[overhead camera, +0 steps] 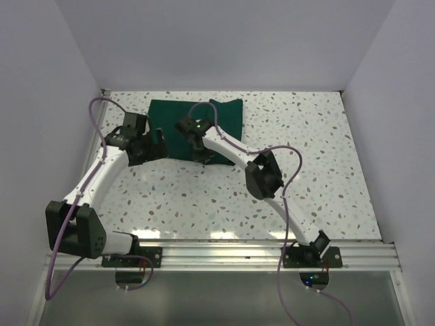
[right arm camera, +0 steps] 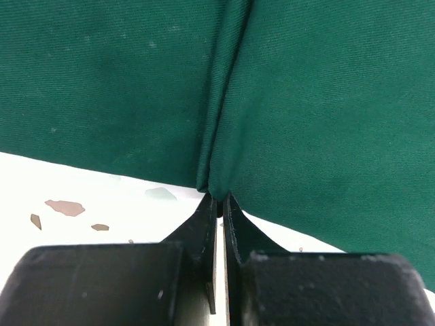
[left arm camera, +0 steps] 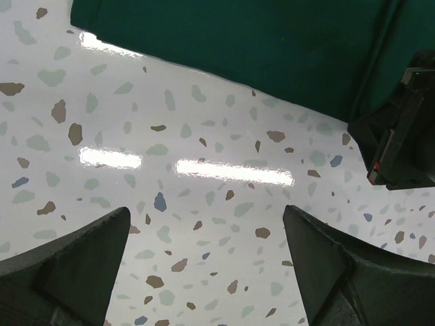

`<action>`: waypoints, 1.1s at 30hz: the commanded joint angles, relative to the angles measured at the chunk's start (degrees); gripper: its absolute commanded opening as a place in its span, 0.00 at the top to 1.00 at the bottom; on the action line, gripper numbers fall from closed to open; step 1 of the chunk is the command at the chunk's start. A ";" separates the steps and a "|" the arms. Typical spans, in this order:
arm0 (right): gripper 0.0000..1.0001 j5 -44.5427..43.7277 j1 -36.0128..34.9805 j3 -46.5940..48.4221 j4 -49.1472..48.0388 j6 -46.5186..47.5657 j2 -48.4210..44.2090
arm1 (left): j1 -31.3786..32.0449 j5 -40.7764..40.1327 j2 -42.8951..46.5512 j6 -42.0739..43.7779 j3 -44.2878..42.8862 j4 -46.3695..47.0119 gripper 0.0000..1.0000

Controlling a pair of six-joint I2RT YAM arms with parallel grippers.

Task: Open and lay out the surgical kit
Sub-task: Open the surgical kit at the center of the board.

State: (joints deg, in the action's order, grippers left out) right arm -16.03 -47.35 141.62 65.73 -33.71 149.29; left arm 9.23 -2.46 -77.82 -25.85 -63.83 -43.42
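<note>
Starting the unwrap — right gripper (right arm camera: 219, 198) pinches a cloth wrap (right arm camera: 326, 102) fold, left gripper (left arm camera: 204, 238) spread — nothing laid out yet

Lab test booth, white walls (overhead camera: 224, 41), speckled tabletop (overhead camera: 204, 197)

Light: bright, even, from overhead. Table (overhead camera: 204, 197) is glossy, with three white glare bars in the left wrist view and a pale reflected band along its near edge from above. Shadows soft and faint. Green cloth (right arm camera: 326, 102) matte, weave sharp. Table beside it in the right wrist view is blown out white.
</note>
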 commanded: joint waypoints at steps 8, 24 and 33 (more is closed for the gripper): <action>1.00 -4.27 2.44 -1.79 2.56 -1.00 -9.79 | 1.93 1.76 -0.75 0.89 -1.29 0.70 0.02; 1.00 -7.61 15.09 -14.42 1.59 -0.91 -26.94 | 1.93 -0.88 -2.07 0.71 -3.40 -0.09 0.02; 1.00 -13.84 20.28 -33.16 0.09 -3.11 -36.96 | 1.93 -1.32 -4.70 3.43 -10.24 1.14 0.00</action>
State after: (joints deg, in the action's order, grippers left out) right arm -24.67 -27.97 110.85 65.65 -34.65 118.72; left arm 10.96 -3.46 -81.19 -24.82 -68.84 -43.46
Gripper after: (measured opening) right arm 0.025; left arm 0.994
